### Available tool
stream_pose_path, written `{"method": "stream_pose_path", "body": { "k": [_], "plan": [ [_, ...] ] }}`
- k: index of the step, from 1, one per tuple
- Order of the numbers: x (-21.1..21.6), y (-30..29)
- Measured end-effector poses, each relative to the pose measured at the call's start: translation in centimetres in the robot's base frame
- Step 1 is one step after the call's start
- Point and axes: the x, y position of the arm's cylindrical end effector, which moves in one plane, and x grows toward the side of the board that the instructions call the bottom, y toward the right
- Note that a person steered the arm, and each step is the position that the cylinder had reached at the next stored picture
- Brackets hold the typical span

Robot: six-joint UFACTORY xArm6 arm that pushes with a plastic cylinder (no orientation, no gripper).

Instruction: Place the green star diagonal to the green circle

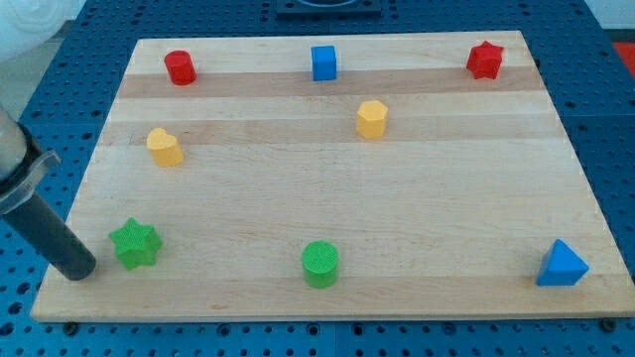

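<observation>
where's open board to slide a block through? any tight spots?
Widest bare patch: mid-board, bordered by the yellow hexagon above, the green circle below and the blue triangle at the view's right. Another strip runs between the yellow heart and the hexagon. Tight only at the view's lower left, where my tip sits just left of the green star.

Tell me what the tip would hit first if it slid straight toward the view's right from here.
My tip would first meet the green star just beside it; the green circle lies farther along, though depth is uncertain.
</observation>
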Motion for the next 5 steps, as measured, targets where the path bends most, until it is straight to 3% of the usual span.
{"method": "stream_pose_path", "body": {
  "k": [2, 5],
  "plan": [
    [0.5, 1.2],
    [-6.5, 6.6]
  ]
}}
